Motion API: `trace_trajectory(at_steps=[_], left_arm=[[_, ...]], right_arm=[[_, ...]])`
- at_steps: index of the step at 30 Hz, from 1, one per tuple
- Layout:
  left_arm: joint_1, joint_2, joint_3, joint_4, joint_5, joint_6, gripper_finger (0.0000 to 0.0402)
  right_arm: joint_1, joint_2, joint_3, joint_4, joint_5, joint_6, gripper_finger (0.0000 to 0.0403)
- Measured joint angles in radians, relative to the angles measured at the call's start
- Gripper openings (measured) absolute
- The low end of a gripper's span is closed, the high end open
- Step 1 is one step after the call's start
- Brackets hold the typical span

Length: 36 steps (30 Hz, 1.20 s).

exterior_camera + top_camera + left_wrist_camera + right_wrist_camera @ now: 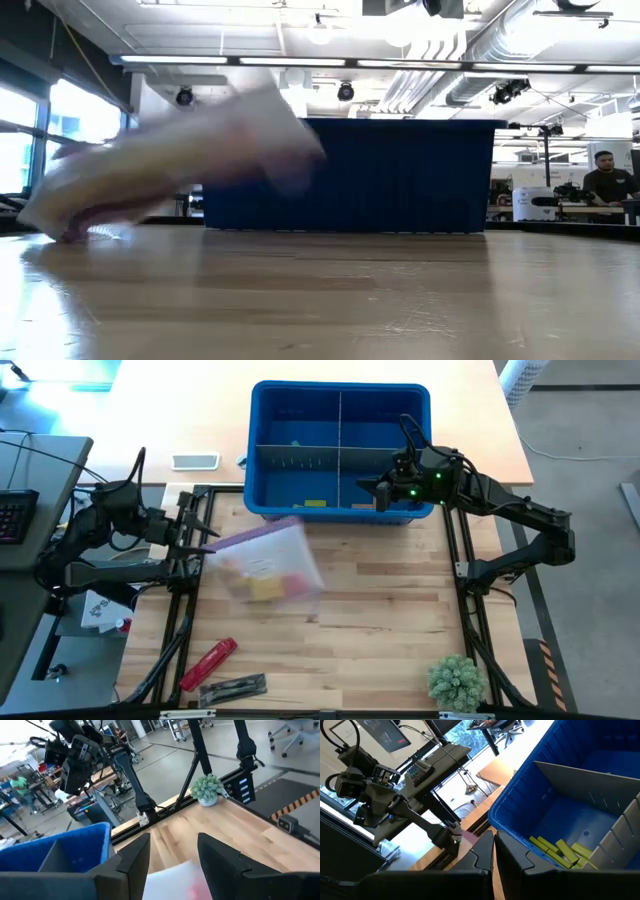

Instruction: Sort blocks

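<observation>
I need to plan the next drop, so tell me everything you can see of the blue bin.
The blue bin is a rectangular plastic tub at the table's far edge, upright and open-topped. Grey dividers split it into four compartments. Several lime yellow-green blocks lie in one near compartment, and a few more small pieces show in others. The shut right gripper hangs over its near right part. A blurred clear bag is in mid-air just in front.

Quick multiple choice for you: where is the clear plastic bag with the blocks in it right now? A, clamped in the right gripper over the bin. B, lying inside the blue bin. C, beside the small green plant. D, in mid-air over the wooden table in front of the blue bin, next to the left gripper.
D: the views show the bag in mid-air over the table in front of the blue bin, just beside the left gripper.
</observation>
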Motion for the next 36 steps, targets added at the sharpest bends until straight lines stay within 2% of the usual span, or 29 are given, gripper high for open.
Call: trace_trajectory(at_steps=[16,36], left_arm=[[0.000,-0.002,0.000,0.004,0.003,-0.090,0.0147],[0.000,0.005,-0.001,0.004,0.002,-0.086,0.0147]], right_arm=[[0.000,0.000,0.000,0.000,0.000,0.000,0.0005],[0.000,0.000,0.000,0.000,0.000,0.000,0.0005]])
